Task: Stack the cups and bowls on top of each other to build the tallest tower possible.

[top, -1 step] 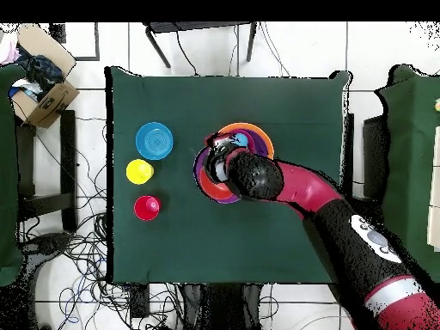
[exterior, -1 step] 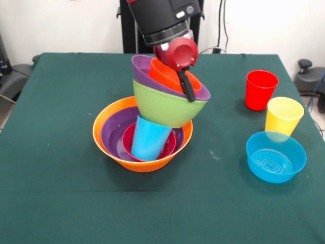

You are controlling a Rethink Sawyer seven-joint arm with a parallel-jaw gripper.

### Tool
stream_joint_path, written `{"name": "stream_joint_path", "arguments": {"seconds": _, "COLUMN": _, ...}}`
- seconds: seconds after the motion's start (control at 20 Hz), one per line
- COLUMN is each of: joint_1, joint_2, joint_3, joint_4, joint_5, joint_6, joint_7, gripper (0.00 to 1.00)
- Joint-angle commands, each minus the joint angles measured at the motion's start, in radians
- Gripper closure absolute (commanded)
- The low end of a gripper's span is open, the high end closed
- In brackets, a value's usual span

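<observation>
The tower stands mid-table on a large orange bowl. Inside it sit a purple bowl and a small pink-red bowl. A blue cup rises from the pink-red bowl and leans. On the cup rest a tilted lime green bowl, a second purple bowl and a small orange bowl. My gripper reaches down onto the small orange bowl at the top. A red cup, a yellow cup and a small blue bowl stand apart.
The green table runs wide around the tower. In the overhead view a cardboard box sits off the table's top-left corner, with cables on the floor around it.
</observation>
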Motion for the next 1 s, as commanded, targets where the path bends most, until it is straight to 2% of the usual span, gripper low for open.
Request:
{"name": "stream_joint_path", "arguments": {"seconds": 0.05, "joint_1": 0.031, "joint_2": 0.047, "joint_3": -0.036, "joint_4": -0.043, "joint_5": -0.075, "joint_6": -0.050, "joint_7": -0.057, "gripper": 1.00}}
{"name": "stream_joint_path", "arguments": {"seconds": 0.2, "joint_1": 0.048, "joint_2": 0.013, "joint_3": -0.065, "joint_4": -0.045, "joint_5": -0.094, "joint_6": -0.076, "joint_7": -0.049, "gripper": 1.00}}
{"name": "stream_joint_path", "arguments": {"seconds": 0.4, "joint_1": 0.095, "joint_2": -0.073, "joint_3": -0.167, "joint_4": -0.072, "joint_5": -0.148, "joint_6": -0.090, "joint_7": -0.046, "gripper": 1.00}}
{"name": "stream_joint_path", "arguments": {"seconds": 0.55, "joint_1": 0.139, "joint_2": -0.119, "joint_3": -0.278, "joint_4": -0.117, "joint_5": -0.197, "joint_6": -0.022, "joint_7": -0.055, "gripper": 1.00}}
{"name": "stream_joint_path", "arguments": {"seconds": 0.65, "joint_1": 0.155, "joint_2": -0.124, "joint_3": -0.332, "joint_4": -0.162, "joint_5": -0.233, "joint_6": 0.034, "joint_7": -0.075, "gripper": 1.00}}
{"name": "stream_joint_path", "arguments": {"seconds": 0.75, "joint_1": 0.142, "joint_2": -0.127, "joint_3": -0.344, "joint_4": -0.178, "joint_5": -0.247, "joint_6": 0.074, "joint_7": -0.100, "gripper": 1.00}}
{"name": "stream_joint_path", "arguments": {"seconds": 1.0, "joint_1": 0.113, "joint_2": -0.125, "joint_3": -0.355, "joint_4": -0.200, "joint_5": -0.284, "joint_6": 0.088, "joint_7": -0.129, "gripper": 1.00}}
